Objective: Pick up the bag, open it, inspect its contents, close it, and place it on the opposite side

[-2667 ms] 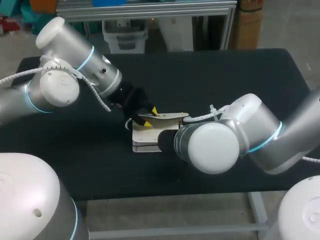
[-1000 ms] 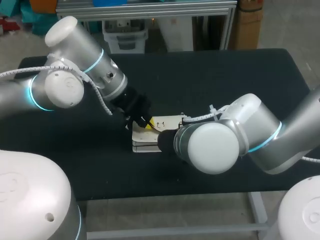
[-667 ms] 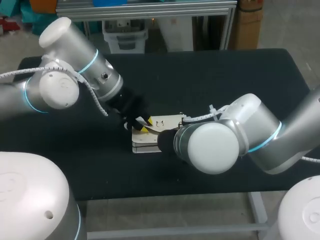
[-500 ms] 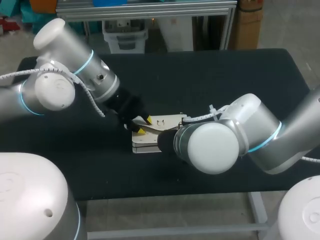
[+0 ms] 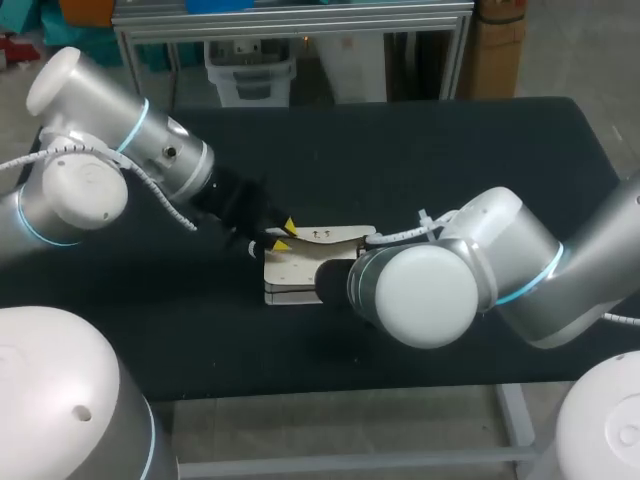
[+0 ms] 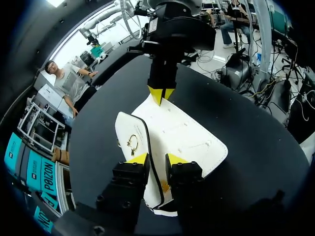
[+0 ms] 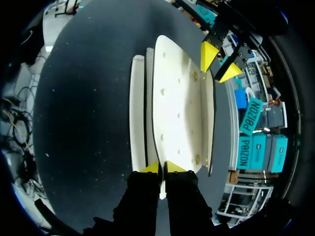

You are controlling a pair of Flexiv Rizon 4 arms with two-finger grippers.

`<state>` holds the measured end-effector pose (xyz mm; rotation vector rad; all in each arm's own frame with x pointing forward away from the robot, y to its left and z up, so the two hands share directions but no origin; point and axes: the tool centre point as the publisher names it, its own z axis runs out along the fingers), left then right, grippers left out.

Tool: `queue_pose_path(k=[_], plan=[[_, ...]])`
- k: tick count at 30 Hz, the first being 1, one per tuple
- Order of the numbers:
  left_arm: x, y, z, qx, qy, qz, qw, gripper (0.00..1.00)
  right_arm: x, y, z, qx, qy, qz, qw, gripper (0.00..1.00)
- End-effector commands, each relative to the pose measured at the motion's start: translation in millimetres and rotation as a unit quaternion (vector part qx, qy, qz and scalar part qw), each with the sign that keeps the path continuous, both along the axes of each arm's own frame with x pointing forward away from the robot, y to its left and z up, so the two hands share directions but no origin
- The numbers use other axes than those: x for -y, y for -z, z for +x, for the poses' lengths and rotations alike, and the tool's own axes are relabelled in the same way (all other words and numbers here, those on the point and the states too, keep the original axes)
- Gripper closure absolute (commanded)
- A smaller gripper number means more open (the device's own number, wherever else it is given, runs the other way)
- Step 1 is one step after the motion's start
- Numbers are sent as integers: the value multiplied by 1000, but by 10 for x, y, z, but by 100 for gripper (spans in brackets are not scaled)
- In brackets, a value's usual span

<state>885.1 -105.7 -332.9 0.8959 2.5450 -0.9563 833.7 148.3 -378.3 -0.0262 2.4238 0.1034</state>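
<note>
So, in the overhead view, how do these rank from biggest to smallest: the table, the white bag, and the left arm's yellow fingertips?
1. Table
2. Bag
3. Left fingers, yellow tips only, far smaller than the bag

bag point(image 5: 300, 265) in the middle of the table point(image 5: 450, 150), left gripper point(image 5: 280, 236) at its left end, right gripper point(image 7: 161, 168) at the opposite end (edge pinched by the right one only).

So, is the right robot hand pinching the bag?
Yes, the right gripper has both yellow tips closed on the edge of the white bag, one on each side.
</note>
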Motion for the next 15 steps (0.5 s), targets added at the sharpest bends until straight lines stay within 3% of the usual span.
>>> queue_pose_path(k=[1, 6, 10, 13, 15], plan=[[71, 27, 151, -2, -5, -1, 1000, 79, -8, 31, 4, 1, 0, 0, 1000, 100], [206, -4, 292, -1, -13, 1, 1000, 78, -8, 31, 4, 1, 0, 0, 1000, 100], [233, 24, 286, -6, 1, 9, 1000, 89, -8, 31, 4, 1, 0, 0, 1000, 100], [239, 109, 213, -9, 4, 26, 1000, 90, -8, 31, 4, 1, 0, 0, 1000, 100], [221, 174, 143, -17, 11, 30, 999, 100, -8, 31, 4, 1, 0, 0, 1000, 100]])
